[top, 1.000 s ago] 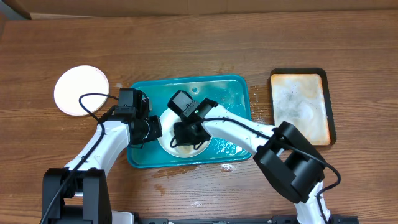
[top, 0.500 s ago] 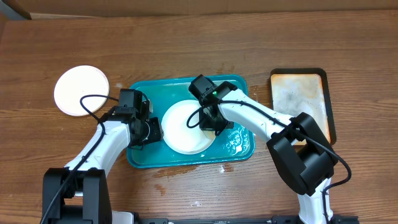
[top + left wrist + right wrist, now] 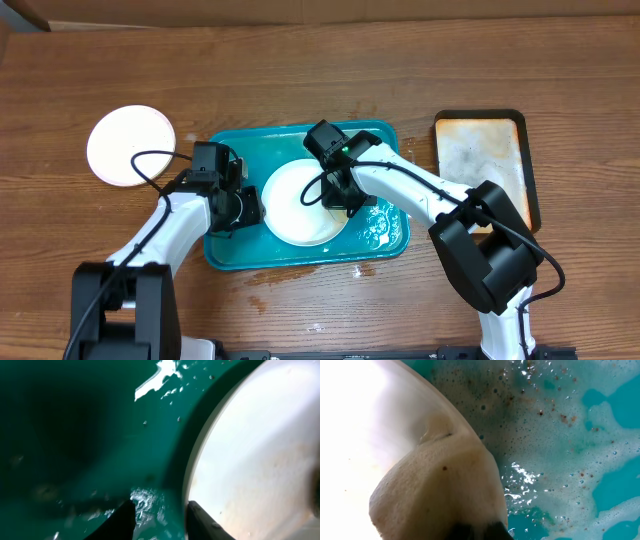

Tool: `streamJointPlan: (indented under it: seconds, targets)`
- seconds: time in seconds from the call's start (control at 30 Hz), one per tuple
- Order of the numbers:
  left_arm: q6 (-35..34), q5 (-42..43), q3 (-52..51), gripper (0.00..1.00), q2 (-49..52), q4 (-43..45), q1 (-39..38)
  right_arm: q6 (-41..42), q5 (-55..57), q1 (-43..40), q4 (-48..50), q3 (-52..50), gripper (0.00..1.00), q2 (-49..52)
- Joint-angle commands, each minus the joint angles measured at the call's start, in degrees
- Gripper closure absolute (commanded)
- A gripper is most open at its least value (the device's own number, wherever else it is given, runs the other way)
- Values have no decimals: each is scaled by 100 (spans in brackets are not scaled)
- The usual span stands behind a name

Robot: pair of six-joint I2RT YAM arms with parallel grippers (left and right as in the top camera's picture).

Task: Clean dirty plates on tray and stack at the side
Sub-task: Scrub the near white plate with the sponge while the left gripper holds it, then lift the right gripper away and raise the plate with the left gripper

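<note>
On the soapy teal tray (image 3: 380, 135) a white plate (image 3: 290, 205) is seen. The left gripper (image 3: 160, 517) is held apart at its rim, and the right gripper (image 3: 472, 532) is clamped on a sponge (image 3: 440, 495), tips mostly hidden tbh.

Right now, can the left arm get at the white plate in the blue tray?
Probably yes. The left gripper sits open right beside the rim of the plate, with only wet tray between them. The right gripper, holding a sponge, is at the opposite edge.
</note>
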Motion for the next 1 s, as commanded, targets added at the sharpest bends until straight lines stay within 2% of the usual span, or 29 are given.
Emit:
streamJointPlan:
  seconds: [0.0, 0.07, 0.1, 0.13, 0.17, 0.2, 0.43, 0.6, 0.73, 0.97]
  targets:
    - [46, 584, 2, 63, 249, 238, 50, -74, 289, -85, 33, -131, 96, 188]
    - [-48, 737, 2, 63, 308, 413, 48, -72, 286, -85, 37, -131, 96, 188]
    - [-85, 772, 2, 66, 317, 466, 46, -74, 289, -85, 37, -131, 96, 188]
    - [-83, 796, 2, 73, 326, 511, 46, -74, 289, -85, 35, -131, 96, 188]
    - [-83, 796, 2, 90, 330, 540, 46, -74, 286, -85, 33, -131, 96, 188]
    - [-83, 793, 2, 96, 330, 551, 46, -74, 289, -85, 33, -131, 96, 188]
    - [-59, 791, 2, 96, 332, 485, 46, -81, 289, -87, 37, -131, 96, 188]
    - [-92, 715, 2, 96, 332, 463, 48, -378, 354, -87, -125, 153, 96, 153]
    - [-127, 616, 2, 96, 332, 422, 48, -409, 881, -90, -774, 964, 96, 31]
    - [-140, 551, 4, 96, 332, 396, 48, -680, 1047, -92, -2081, 2732, 96, -70]
